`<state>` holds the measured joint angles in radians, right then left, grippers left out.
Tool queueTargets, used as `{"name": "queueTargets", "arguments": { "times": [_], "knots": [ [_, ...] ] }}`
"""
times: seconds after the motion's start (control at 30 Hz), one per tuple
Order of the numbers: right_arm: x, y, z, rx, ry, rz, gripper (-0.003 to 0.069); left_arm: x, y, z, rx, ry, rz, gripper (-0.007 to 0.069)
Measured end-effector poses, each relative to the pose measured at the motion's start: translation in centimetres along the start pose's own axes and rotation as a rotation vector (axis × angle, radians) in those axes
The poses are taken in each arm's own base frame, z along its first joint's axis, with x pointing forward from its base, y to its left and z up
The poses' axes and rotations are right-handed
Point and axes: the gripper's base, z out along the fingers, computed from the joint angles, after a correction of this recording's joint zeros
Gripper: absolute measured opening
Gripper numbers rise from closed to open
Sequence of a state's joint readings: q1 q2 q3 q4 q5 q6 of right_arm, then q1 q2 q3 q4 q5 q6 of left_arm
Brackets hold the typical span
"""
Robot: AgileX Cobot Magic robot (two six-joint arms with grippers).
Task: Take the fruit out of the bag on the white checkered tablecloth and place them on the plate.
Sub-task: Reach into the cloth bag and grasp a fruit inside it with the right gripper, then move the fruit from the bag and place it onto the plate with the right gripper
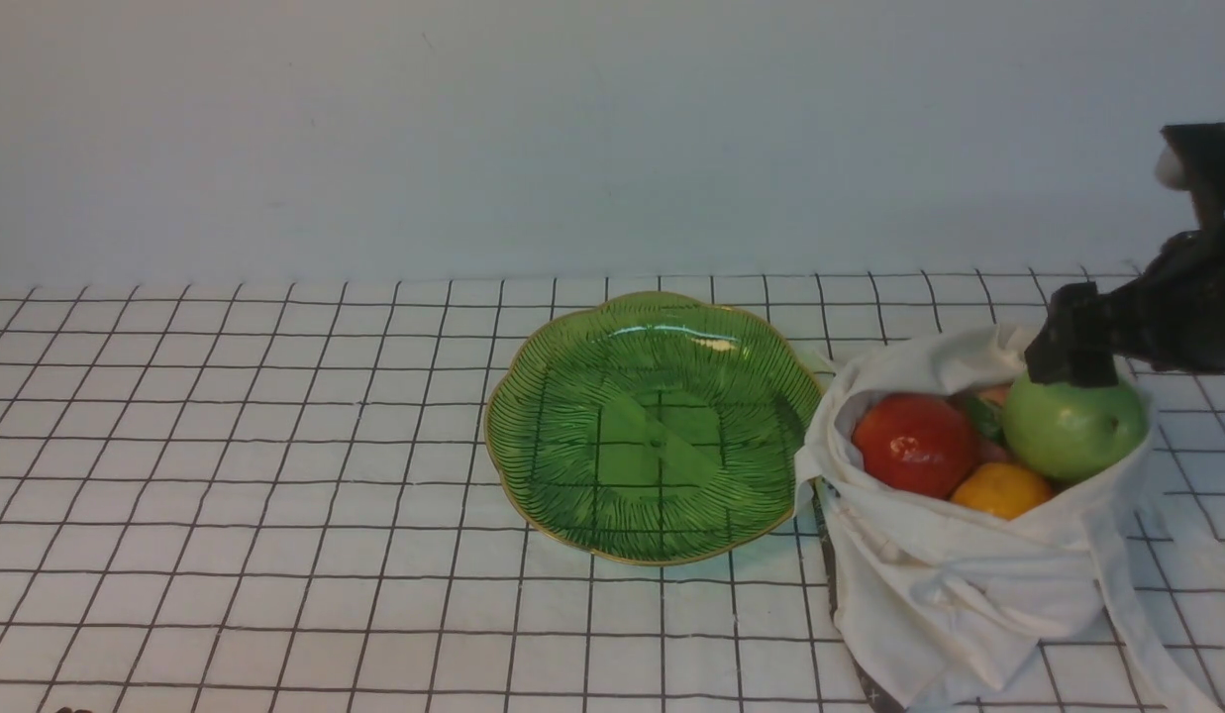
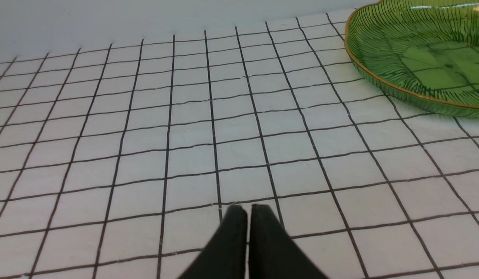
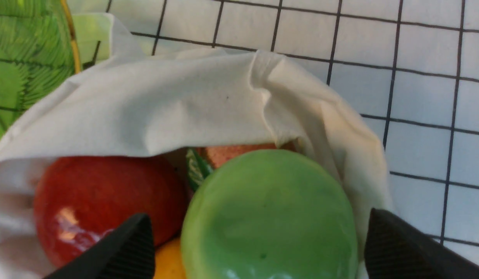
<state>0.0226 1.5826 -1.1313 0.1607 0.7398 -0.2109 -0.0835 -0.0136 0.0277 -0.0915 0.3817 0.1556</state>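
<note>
The off-white cloth bag [image 1: 949,584] lies open on the white checkered tablecloth [image 1: 226,446], right of the empty green plate [image 1: 652,426]. In its mouth sit a green apple [image 1: 1072,428], a red apple [image 1: 914,443], an orange citrus [image 1: 1001,490] and a mostly hidden pink peach [image 1: 993,396]. My right gripper [image 1: 1077,381] is open just above the green apple [image 3: 270,217], one finger on each side of it with a gap. My left gripper [image 2: 249,207] is shut and empty, low over bare cloth left of the plate [image 2: 417,58]; it is out of the front view.
The bag's long straps trail over the cloth at the front right [image 1: 1137,634]. The bag's rim [image 3: 177,104] folds over the fruit on the far side and touches the plate's gold edge [image 3: 71,42]. A plain wall stands behind the table.
</note>
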Motion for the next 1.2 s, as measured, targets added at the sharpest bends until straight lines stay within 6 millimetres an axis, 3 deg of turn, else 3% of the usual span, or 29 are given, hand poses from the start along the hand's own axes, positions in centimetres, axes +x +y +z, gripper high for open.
{"name": "queueTargets", "arguments": {
  "times": [0.27,0.43,0.53,0.73,0.87,1.03,1.1,1.2],
  "knots": [
    [0.3,-0.4,3.9,0.011,0.072,-0.019,0.0691,0.0,0.0,0.0,0.0,0.0,0.0,-0.0008],
    [0.1,-0.4,4.2,0.006,0.068,-0.012,0.0687,0.0,0.0,0.0,0.0,0.0,0.0,-0.0008],
    [0.1,-0.4,4.2,0.006,0.068,-0.013,0.063,0.0,0.0,0.0,0.0,0.0,0.0,-0.0008],
    [-0.2,-0.5,4.0,0.005,0.107,-0.027,0.0615,0.0,0.0,0.0,0.0,0.0,0.0,-0.0008],
    [-1.1,-0.4,3.0,-0.005,0.156,-0.037,0.0615,0.0,0.0,0.0,0.0,0.0,0.0,-0.0008],
    [-5.2,-0.1,-2.3,-0.024,0.047,-0.036,0.0615,0.0,0.0,0.0,0.0,0.0,0.0,-0.0008],
    [-5.9,0.2,-3.5,-0.043,0.009,-0.024,0.0615,0.0,0.0,0.0,0.0,0.0,0.0,-0.0008],
    [-7.5,1.9,-5.8,-0.178,-0.086,0.043,0.0615,0.0,0.0,0.0,0.0,0.0,0.0,-0.0008]
  ]
}}
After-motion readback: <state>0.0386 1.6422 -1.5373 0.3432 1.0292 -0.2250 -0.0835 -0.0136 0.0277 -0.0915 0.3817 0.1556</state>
